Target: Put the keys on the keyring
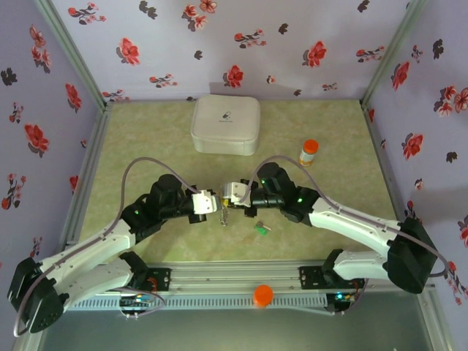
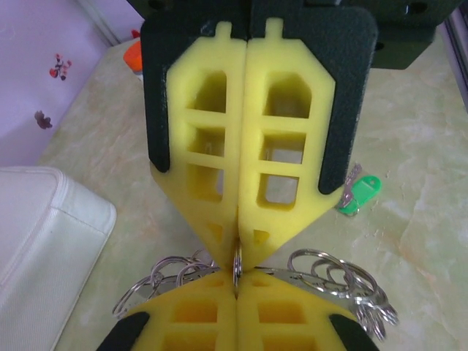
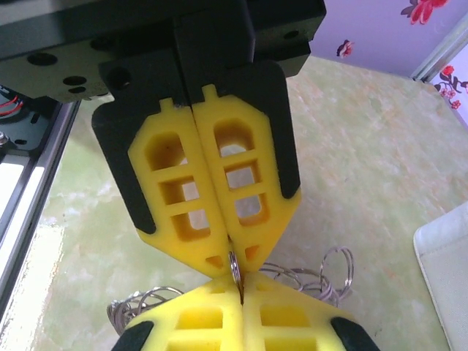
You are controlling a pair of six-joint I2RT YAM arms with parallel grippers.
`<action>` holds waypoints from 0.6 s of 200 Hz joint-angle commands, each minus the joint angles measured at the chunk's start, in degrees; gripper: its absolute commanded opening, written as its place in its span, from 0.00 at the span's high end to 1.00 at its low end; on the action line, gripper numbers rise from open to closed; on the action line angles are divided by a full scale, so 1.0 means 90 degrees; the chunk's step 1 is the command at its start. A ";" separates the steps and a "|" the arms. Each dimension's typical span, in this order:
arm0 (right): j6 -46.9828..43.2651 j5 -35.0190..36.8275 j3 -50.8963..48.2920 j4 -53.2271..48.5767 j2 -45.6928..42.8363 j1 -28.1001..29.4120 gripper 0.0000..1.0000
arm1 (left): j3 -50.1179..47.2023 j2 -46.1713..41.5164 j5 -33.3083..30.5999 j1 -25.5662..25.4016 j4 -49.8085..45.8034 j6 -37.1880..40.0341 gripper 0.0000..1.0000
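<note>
Nearest the arm bases, the green key [image 1: 261,229] lies loose on the surface [image 1: 146,139], approx 4 o'clock of where the two tips meet and apart from them, so it's not threaded yet. Just beyond, at centre, both arms meet tip to tip. The left end effector [image 2: 236,303] has its pads pressed together, clamped on one silver split ring of the keyring [image 2: 237,263]. The right end effector [image 3: 241,300] is clamped on that same ring from the opposite side. The rest of the keyring, a bunch of silver rings, hangs down at 6 o'clock of the pinch. Blue key: can't make it out, maybe in the bunch. Judged progress: early, ring secured by both arms but no key being fed; green key at min. left to pick up & thread. Farthest, the white case [image 1: 224,124] at 12 o'clock & the orange-capped bottle [image 1: 309,152] at 2 o'clock aren't involved.
</note>
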 commanded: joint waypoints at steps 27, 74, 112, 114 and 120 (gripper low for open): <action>0.0309 -0.0189 -0.0521 0.1099 0.0018 0.0066 1.00 | -0.0395 -0.0266 0.0087 0.0214 0.1400 -0.0796 0.55; 0.0765 -0.0790 -0.0755 0.1653 -0.0033 -0.0261 1.00 | -0.1217 -0.1001 0.0403 0.0626 0.1880 -0.1594 0.59; 0.1043 -0.1121 -0.0944 0.2094 -0.0025 -0.0429 1.00 | -0.1746 -0.1126 0.0582 0.0626 0.2950 -0.2313 0.65; 0.1059 -0.1122 -0.0953 0.2111 -0.0026 -0.0428 1.00 | -0.1907 -0.1116 0.0611 0.0626 0.3050 -0.2364 0.66; 0.1094 -0.1126 -0.0959 0.2140 -0.0009 -0.0430 1.00 | -0.2075 -0.1073 0.0662 0.0626 0.3370 -0.2478 0.67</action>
